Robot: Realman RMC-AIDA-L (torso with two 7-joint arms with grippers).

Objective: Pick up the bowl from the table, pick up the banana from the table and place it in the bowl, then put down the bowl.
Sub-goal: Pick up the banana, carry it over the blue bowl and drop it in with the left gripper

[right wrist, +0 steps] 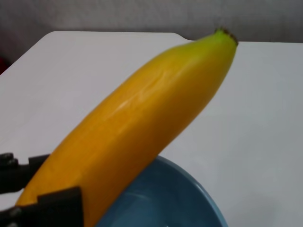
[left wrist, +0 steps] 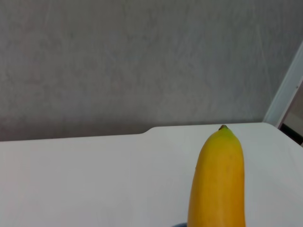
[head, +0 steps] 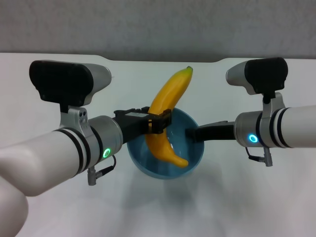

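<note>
The yellow-orange banana [head: 168,98] stands tilted, its lower end inside the light-blue bowl [head: 148,165] and its stem tip pointing up and away. My left gripper [head: 157,122] is shut on the banana's middle, just above the bowl's rim. From the right side, my right gripper [head: 193,134] is shut on the bowl's rim and holds the bowl above the white table [head: 247,197], with a shadow beneath it. The left wrist view shows only the banana's [left wrist: 218,184] upper end. In the right wrist view the banana [right wrist: 142,113] crosses over the bowl [right wrist: 165,198], with the left gripper's black fingers [right wrist: 52,203] on it.
The table's far edge has a shallow notch [head: 163,60], and a grey wall [head: 158,24] rises behind it. Both forearms reach in from the two sides at bowl height. Nothing else lies on the tabletop in view.
</note>
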